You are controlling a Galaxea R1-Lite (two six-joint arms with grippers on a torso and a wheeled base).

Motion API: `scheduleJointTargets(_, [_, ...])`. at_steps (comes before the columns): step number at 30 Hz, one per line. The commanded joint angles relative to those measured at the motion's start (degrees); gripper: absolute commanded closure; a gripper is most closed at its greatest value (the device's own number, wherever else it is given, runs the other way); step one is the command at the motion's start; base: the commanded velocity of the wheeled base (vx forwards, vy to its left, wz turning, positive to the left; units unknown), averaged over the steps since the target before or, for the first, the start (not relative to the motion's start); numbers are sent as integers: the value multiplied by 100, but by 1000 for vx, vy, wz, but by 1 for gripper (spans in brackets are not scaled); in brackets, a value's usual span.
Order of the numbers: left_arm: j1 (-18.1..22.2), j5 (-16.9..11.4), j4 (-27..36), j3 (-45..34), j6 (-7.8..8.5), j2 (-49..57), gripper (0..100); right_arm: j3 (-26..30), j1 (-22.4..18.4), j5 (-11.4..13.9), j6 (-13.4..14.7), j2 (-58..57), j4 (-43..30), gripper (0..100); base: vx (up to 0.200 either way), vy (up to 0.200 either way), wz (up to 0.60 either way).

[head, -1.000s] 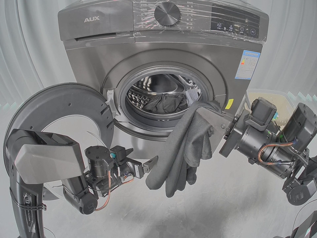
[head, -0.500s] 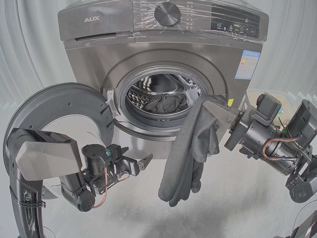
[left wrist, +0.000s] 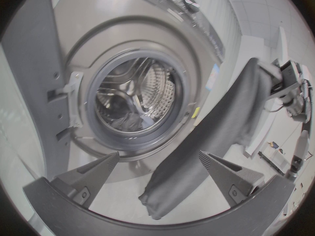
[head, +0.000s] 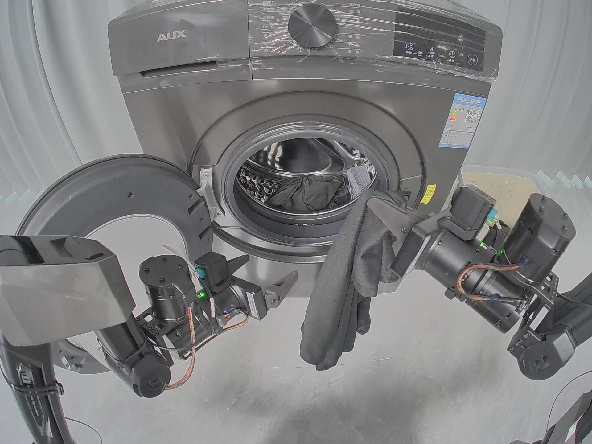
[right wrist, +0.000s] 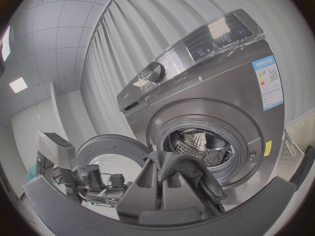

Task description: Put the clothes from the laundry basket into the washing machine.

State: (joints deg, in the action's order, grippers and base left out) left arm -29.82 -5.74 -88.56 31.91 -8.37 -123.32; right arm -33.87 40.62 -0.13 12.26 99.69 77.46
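1. The washing machine [head: 296, 94] stands face-on to the robot. Its round door [head: 117, 205] is swung fully open on the robot's left, hinged at the left edge of the drum opening.
2. Inside the drum lies a crumpled dark garment [head: 308, 192], resting low against the perforated steel wall.
3. The right pincer [right wrist: 161, 179] is closed tight on the top fold of a second garment, a long dark grey cloth [head: 345, 279]. The fabric bunches over and between its fingers.
4. The right pincer holds that fold at the lower right of the drum opening, just outside the rim. Whether the cloth touches the rim cannot be told.
5. From the grip the grey cloth hangs straight down in front of the machine's lower front panel. Its loose end dangles free above the floor [head: 401, 377], and none of it is in the drum yet.
6. The left pincer [left wrist: 158, 154] is spread wide and holds nothing. It sits low, below the drum opening, between the open door and the hanging cloth.
7. One finger of the left pincer is just beside the cloth's lower half. Whether they touch cannot be told.
8. The laundry basket [head: 524, 183], pale with perforated walls, stands on the floor at the machine's right side, behind the right arm. What it holds is hidden.
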Motion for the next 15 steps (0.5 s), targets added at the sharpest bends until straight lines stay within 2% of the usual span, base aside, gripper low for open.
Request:
scheduleJointTargets(1, [-384, -111, -3, -115, 3, 581, 0, -287, 16, -162, 4, 507, 32, 100, 0, 0, 0])
scheduleJointTargets(6, [-718, -111, -3, -36, 3, 704, 0, -454, 43, -206, 13, 700, 6, 100, 0, 0, 0])
scheduleJointTargets(11, [-921, -138, -3, 25, 3, 704, 0, -604, 43, -417, 13, 911, 41, 100, 0, 0, 0])
scheduleJointTargets(15, [-1000, -182, 6, 78, 3, 660, 0, -612, 60, -435, 13, 973, 50, 100, 0, 0, 0])
